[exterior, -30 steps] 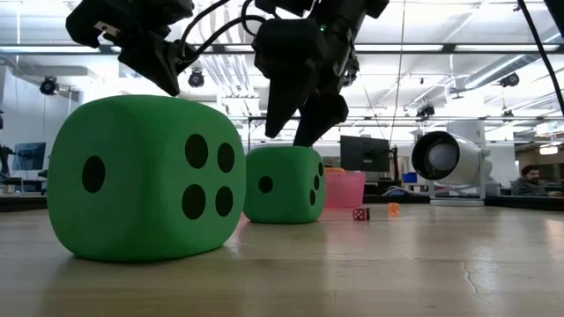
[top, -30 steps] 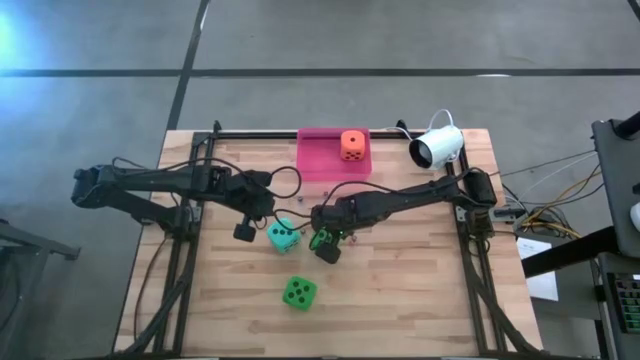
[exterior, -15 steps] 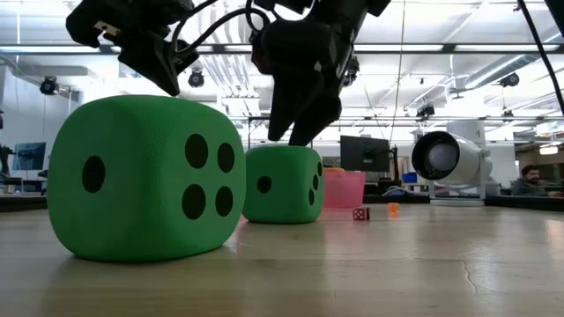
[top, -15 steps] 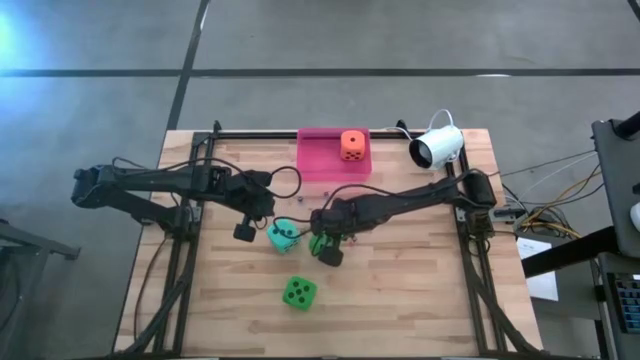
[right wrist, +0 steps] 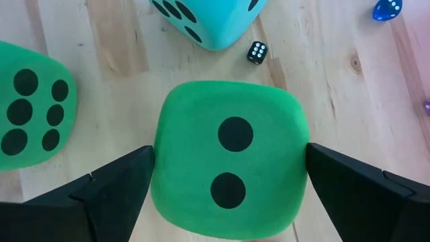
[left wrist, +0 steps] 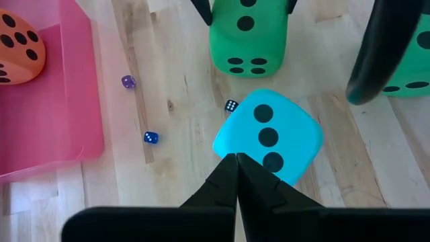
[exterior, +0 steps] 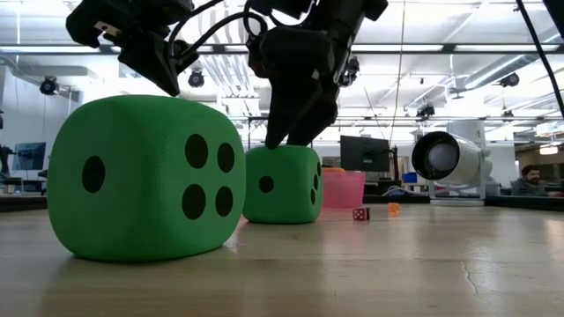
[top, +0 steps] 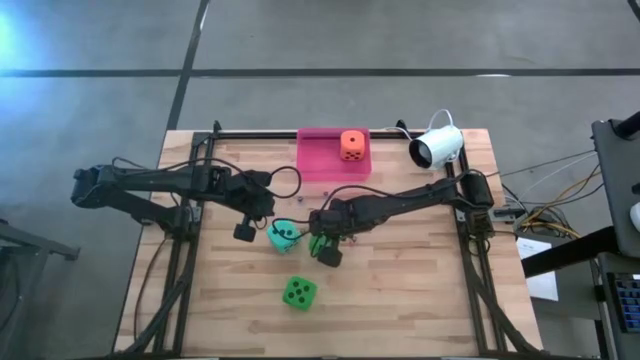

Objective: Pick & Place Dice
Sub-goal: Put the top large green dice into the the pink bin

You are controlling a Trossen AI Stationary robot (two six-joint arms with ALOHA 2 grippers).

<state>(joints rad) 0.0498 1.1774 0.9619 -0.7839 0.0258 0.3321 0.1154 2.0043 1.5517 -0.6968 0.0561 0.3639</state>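
The right gripper [right wrist: 228,175] hangs wide apart straddling a green die [right wrist: 230,158], one finger on each side, not yet clamped. Beyond it, the left gripper [left wrist: 236,161], pinched closed and empty, hovers by the teal die [left wrist: 269,136].

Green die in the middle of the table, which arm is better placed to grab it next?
Right. The right gripper has open jaws either side of that green die. The left gripper is shut, by the teal die.
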